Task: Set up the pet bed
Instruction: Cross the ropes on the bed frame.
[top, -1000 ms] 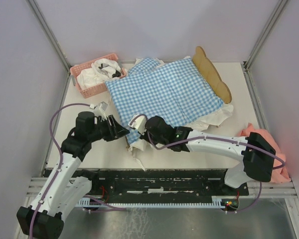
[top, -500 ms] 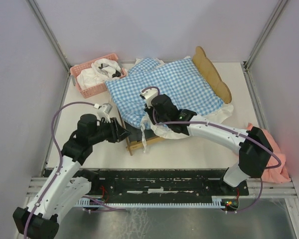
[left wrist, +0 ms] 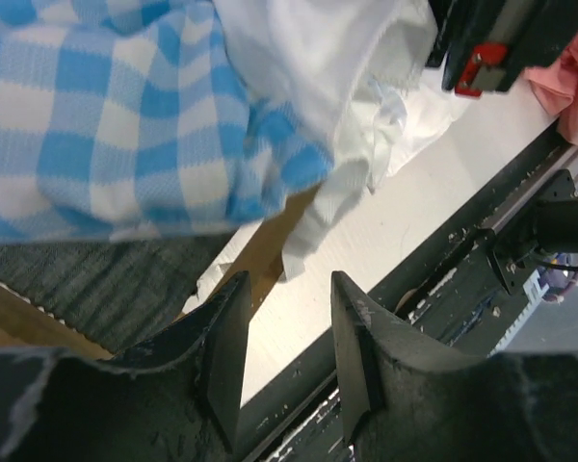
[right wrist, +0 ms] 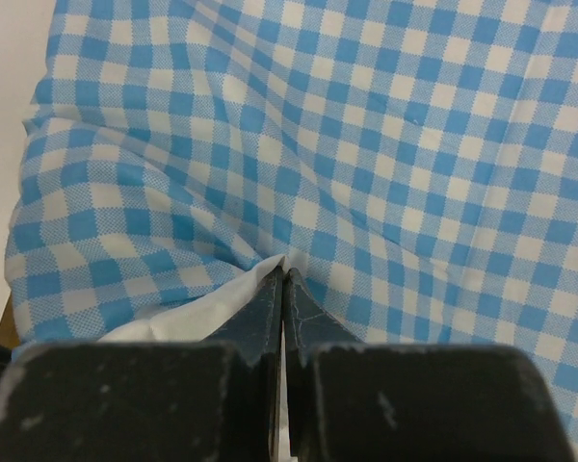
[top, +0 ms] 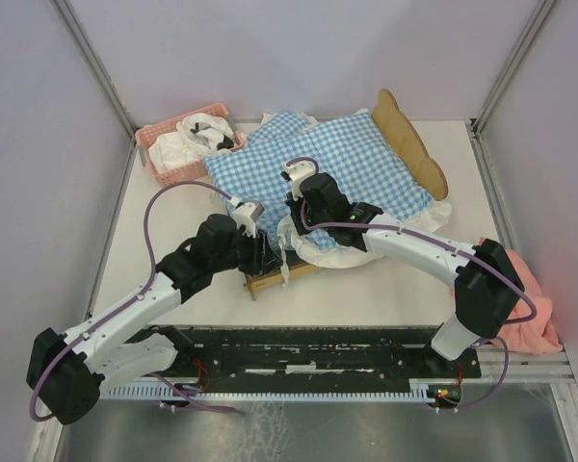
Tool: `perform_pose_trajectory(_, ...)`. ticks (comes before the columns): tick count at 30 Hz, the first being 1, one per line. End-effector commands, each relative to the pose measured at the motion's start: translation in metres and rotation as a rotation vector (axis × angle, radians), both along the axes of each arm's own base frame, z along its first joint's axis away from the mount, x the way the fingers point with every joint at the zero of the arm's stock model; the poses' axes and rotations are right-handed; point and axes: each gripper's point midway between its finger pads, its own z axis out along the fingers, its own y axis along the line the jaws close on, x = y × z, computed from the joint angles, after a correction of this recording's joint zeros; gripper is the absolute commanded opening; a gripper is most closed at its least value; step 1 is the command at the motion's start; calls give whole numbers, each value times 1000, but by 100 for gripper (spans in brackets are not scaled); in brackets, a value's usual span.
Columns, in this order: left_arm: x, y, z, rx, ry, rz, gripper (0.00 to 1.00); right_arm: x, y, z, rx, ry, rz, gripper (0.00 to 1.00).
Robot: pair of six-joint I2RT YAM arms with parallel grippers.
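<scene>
Currently pinching blue-white gingham bedding in closed right end effector; left end effector open at 7 o'clock of light-wood scalloped pet bed, mid white desk. Risks dragging frame askew via snagged fabric.

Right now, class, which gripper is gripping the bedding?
The right gripper, shut on the bedding; the left gripper is open and empty.
</scene>
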Motion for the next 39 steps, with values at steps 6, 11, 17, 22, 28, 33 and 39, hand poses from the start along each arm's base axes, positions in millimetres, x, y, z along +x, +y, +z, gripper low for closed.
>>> perform_pose_trajectory(6,41,-22,23,-24,-181,30,47,10,9,34,114,-49,5,2)
perform_pose_trajectory(11,41,-25,18,-27,-174,23,34,12,3,36,120,-53,-9,2)
perform_pose_trajectory(17,28,-15,21,-30,-152,40,17,20,-4,34,125,-57,-41,2)
perform_pose_trajectory(22,14,-16,24,-53,-140,-18,3,23,-5,33,135,-50,-48,2)
perform_pose_trajectory(28,12,-9,25,-11,-164,-25,4,25,-10,33,128,-57,-59,2)
perform_pose_trajectory(33,26,0,60,-5,-306,18,3,27,-15,33,119,-63,-70,2)
perform_pose_trajectory(39,32,1,87,43,-381,-16,3,26,-20,28,92,-56,-83,2)
